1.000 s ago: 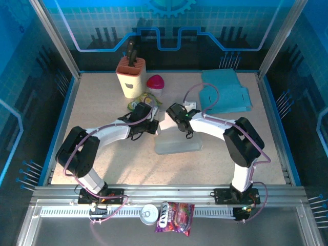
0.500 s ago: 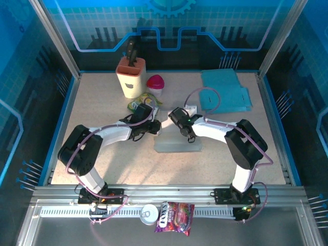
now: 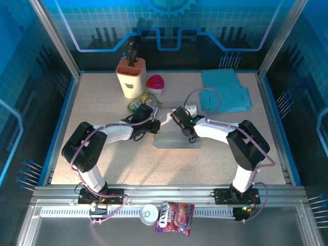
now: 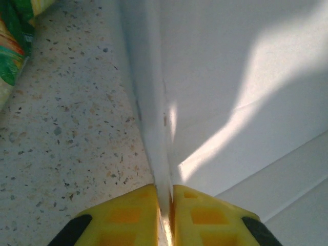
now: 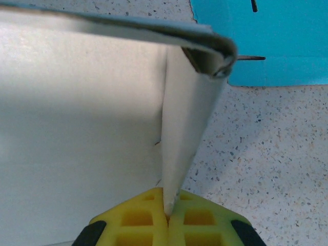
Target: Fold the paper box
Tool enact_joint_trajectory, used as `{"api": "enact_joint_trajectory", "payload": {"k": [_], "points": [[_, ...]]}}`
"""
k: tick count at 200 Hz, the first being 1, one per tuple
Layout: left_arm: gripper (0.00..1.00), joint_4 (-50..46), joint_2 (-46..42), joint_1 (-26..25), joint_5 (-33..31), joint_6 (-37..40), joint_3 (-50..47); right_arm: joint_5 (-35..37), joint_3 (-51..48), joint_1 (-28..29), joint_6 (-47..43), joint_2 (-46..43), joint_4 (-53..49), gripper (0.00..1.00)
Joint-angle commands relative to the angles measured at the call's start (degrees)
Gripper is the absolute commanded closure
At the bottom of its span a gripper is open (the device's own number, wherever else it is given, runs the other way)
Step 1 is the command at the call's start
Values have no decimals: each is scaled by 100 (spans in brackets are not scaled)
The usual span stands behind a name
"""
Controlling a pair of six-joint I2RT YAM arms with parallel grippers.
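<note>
The white paper box (image 3: 177, 137) lies on the speckled surface (image 3: 102, 154), partly folded, with its flat base toward the arms and its far part raised. The left end effector (image 3: 155, 126) is at the left side of the box, and it is pressed together on a thin upright wall of the box. In the left wrist view its two yellow fingers (image 4: 128, 215) meet with only the white wall's edge between them, and the wall runs straight away from them, with bare surface on its left and the inside panels of the box on its right. The right end effector (image 3: 174, 117) is at the right side of the box, across from the left one, and it is also pinching the box. In the right wrist view it closes on a narrow folded flap that rises to a rounded, doubled upper edge. A green packet (image 3: 142, 101) lies just behind the far left corner of the box. A knife block (image 3: 131, 77) and a pink-lidded cup (image 3: 156, 84) stand further behind the box on the same side. A blue sheet (image 3: 225, 92) lies flat behind the box to the right.
</note>
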Motion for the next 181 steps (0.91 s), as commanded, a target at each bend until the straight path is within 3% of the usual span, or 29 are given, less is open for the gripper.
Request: {"api": "enact_joint_trajectory", "payload": {"k": [1, 51, 72, 115, 148, 181], "points": [[98, 66, 233, -263, -191, 41, 99, -374, -110, 77, -11, -48, 300, 100], [100, -336, 372, -1189, -2673, -883, 191, -283, -65, 173, 356, 31, 89, 100], [100, -394, 452, -1337, -3003, -1395, 140, -323, -100, 207, 339, 2, 133, 100], [100, -51, 321, -1378, -2805, -1235, 3, -432, -259, 224, 49, -121, 386, 100], [70, 441, -23, -1088, -1933, -677, -196, -526, -407, 199, -379, -164, 749, 100], [68, 563, -65, -647, -1184, -324, -173, -624, -440, 137, -485, -217, 819, 100]]}}
